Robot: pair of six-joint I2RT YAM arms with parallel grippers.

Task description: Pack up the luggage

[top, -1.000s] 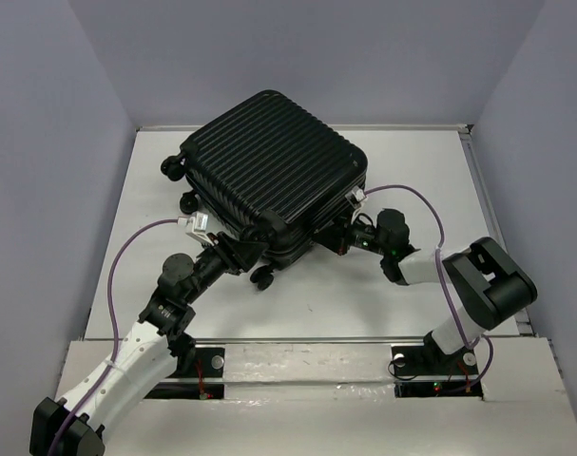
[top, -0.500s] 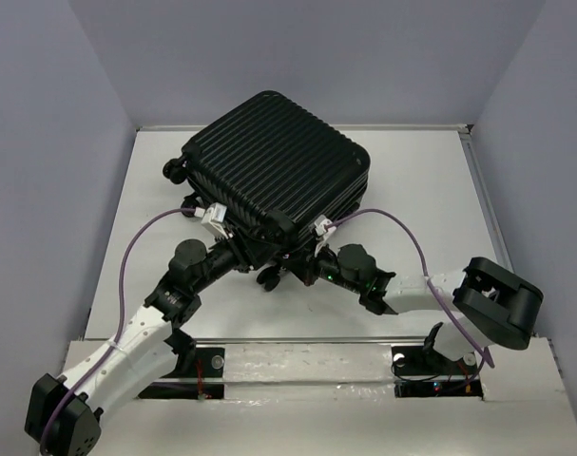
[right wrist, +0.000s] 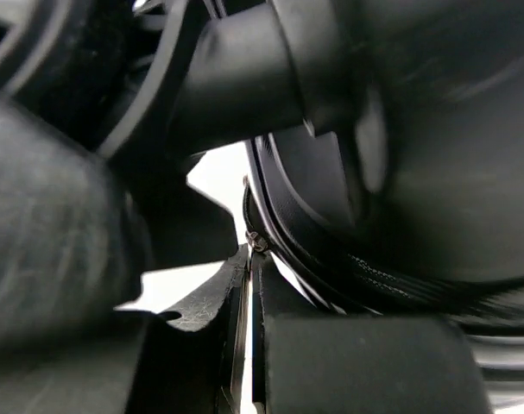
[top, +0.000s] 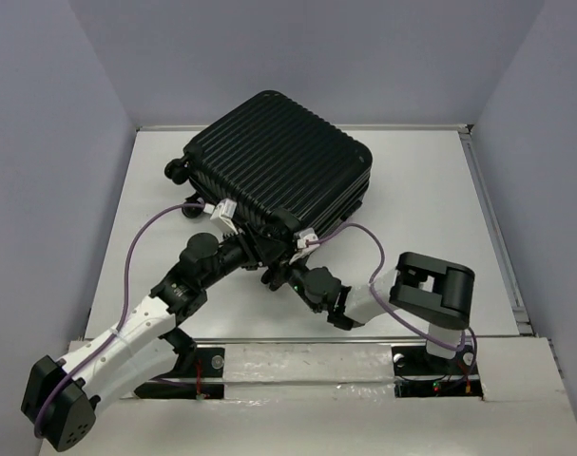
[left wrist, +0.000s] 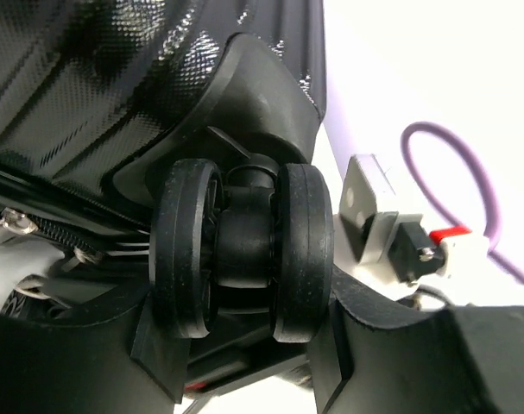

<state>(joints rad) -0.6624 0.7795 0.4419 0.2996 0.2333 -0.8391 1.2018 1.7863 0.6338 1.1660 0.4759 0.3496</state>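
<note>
The luggage (top: 278,166), a black ribbed hard-shell suitcase, lies closed on the white table at the middle back. My left gripper (top: 258,251) is at its near corner. In the left wrist view the gripper (left wrist: 247,304) has its fingers (left wrist: 378,345) on either side of the black double wheel (left wrist: 244,246), closed against it. My right gripper (top: 286,276) is just right of that corner. In the right wrist view it (right wrist: 249,263) is pinched on the thin zipper pull (right wrist: 256,242) at the luggage's zipper seam (right wrist: 331,285).
Two more wheels (top: 177,172) stick out at the luggage's left side. Purple cables (top: 141,242) loop from both wrists. Grey walls close in the table; a raised rail (top: 488,218) runs along its right edge.
My right gripper has slid left along the luggage's near edge to the corner wheel. My left gripper has moved slightly right with that wheel.
</note>
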